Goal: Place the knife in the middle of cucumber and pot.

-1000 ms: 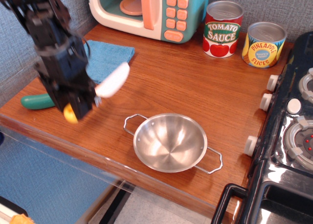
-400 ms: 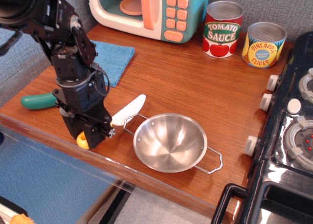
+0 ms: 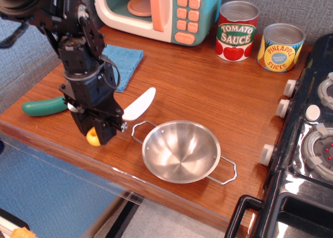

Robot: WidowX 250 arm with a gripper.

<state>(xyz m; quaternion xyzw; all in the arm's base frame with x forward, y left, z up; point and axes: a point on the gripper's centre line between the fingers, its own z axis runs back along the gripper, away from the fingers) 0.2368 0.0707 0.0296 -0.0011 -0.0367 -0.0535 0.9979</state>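
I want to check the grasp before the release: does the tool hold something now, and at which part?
The tool holds the knife by its yellow handle; the white blade sticks out toward the upper right, free of the pot.

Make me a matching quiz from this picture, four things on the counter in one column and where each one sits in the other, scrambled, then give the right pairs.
Things:
1. cucumber
2. pot
3. tomato sauce can
4. blue cloth

Places:
A. at the back, beside the pineapple slices can
B. near the front edge, right of the gripper
C. at the far left edge of the counter
D. in front of the toy microwave, behind the arm

Pairs: 1-C, 2-B, 3-A, 4-D
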